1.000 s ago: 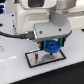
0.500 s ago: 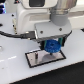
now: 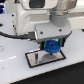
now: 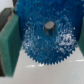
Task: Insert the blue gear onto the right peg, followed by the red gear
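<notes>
The blue gear (image 3: 51, 48) hangs just above the black-framed pale plate (image 3: 35, 60), held between the fingers of my gripper (image 3: 52, 46). In the wrist view the blue gear (image 4: 46, 34) fills most of the frame, with its dark centre hub in the middle and green finger pads (image 4: 9, 44) pressed against its toothed rim on both sides. The right peg is hidden behind the gear and the gripper. The red gear is out of view.
The white arm body (image 3: 37, 17) takes up the upper part of the exterior view, with a black cable (image 3: 12, 36) running off to the exterior view's left. The plate lies on a white table (image 3: 70, 70).
</notes>
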You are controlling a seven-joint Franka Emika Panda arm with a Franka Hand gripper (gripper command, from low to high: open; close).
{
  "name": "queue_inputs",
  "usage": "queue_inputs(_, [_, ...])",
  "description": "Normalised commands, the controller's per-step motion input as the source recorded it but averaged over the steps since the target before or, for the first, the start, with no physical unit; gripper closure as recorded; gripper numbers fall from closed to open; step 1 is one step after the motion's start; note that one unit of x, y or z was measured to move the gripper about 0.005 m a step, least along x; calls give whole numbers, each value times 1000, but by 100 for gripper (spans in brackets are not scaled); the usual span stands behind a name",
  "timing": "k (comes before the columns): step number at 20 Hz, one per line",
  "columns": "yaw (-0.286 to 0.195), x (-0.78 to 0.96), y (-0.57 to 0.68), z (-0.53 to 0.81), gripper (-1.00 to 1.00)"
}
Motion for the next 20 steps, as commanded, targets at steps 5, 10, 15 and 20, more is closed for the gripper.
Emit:
queue_inputs(5, [0,340,-14,289,100])
queue_inputs(10, [0,314,0,358,100])
queue_inputs(15, [0,249,-18,93,100])
queue_inputs(20, [0,234,-59,-31,100])
